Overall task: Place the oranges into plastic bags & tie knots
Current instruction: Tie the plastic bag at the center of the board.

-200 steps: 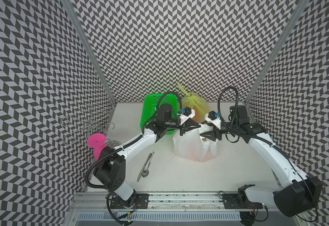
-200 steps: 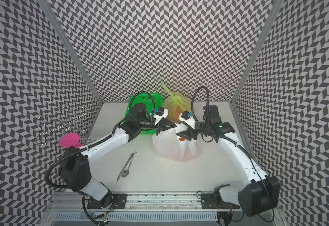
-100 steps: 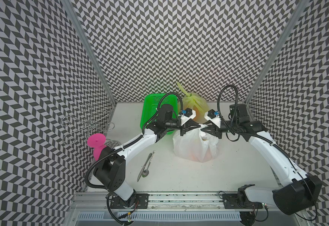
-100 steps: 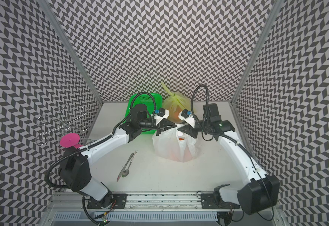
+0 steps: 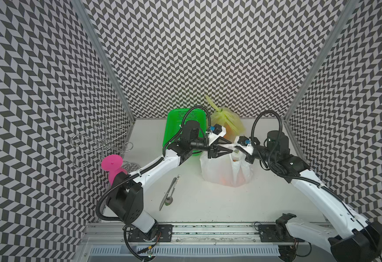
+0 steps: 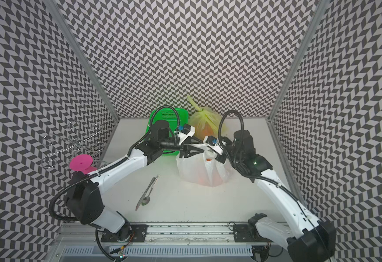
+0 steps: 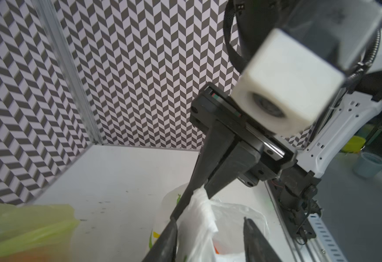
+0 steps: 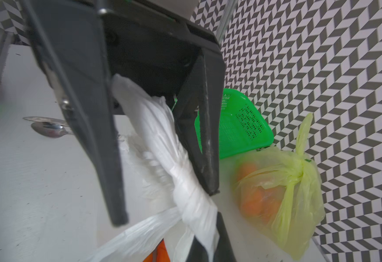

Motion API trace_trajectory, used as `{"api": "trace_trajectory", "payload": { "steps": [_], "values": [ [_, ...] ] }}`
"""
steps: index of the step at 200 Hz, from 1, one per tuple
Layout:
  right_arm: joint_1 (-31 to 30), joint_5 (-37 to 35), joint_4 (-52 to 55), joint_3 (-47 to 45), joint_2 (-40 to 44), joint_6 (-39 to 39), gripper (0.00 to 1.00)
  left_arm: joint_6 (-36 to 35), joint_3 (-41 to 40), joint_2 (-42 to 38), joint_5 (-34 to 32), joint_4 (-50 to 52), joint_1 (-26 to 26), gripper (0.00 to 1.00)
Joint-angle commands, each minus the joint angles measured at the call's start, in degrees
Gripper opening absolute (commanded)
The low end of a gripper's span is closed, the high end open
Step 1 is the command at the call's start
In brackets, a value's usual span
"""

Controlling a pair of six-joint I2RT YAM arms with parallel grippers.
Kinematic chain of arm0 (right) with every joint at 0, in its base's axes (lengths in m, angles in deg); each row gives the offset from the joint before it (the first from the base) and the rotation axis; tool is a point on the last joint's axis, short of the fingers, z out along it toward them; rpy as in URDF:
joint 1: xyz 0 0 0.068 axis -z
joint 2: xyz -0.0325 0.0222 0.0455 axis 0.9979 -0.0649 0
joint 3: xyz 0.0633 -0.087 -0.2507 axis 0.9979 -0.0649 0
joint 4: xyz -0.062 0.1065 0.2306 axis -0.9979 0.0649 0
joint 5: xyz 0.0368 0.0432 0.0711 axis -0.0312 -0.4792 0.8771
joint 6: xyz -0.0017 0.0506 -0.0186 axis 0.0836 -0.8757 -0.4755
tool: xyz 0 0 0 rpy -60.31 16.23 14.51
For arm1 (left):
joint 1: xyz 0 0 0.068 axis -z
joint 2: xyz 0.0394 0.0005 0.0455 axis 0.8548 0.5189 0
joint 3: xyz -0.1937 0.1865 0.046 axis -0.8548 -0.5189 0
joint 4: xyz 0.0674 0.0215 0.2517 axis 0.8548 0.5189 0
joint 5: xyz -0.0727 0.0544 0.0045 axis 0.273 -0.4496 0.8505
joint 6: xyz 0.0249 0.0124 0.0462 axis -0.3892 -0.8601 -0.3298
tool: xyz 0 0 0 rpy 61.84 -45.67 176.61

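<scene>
The white plastic bag (image 5: 226,172) (image 6: 199,172) stands mid-table, an orange (image 5: 236,158) (image 8: 160,251) showing at its mouth. My left gripper (image 7: 208,223) (image 5: 232,148) (image 8: 166,207) hangs open above it, a white handle strip lying loose against one finger. My right gripper (image 8: 209,246) (image 7: 195,197) (image 6: 207,147) meets it tip to tip, shut on the twisted white handle (image 8: 192,197). Behind them sits the yellow-green bag (image 5: 226,118) (image 8: 294,204), its knot (image 8: 299,177) tied, with oranges (image 8: 258,199) inside.
A green mesh basket (image 5: 185,127) (image 8: 242,127) leans at the back wall beside the left wrist. A spoon and knife (image 5: 169,195) (image 6: 147,192) lie in front of the left arm. A pink stand (image 5: 111,162) with wire hooks (image 5: 101,143) is at the left wall.
The right gripper moved in toward the left one and shut on the white handle. The left gripper, shut on that handle before, has opened and let it go.
</scene>
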Motion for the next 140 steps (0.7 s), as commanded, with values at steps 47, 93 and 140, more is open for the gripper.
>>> {"api": "trace_trajectory", "payload": {
  "steps": [47, 93, 140],
  "values": [
    [-0.16, 7.73, -22.63, -4.89, -1.27, -0.47, 0.0, -17.03, -6.13, -4.97, 0.62, 9.97, -5.92, 0.76],
    [-0.16, 8.5, -31.36, -7.21, -3.17, -4.15, 0.0, -18.58, -8.38, -0.47, 6.39, 3.21, -5.48, 0.63],
    [1.75, 14.93, -39.6, -9.3, -5.85, -13.63, 0.0, -8.23, -16.52, -2.95, 8.53, -10.9, 4.3, 0.54]
  ]
}}
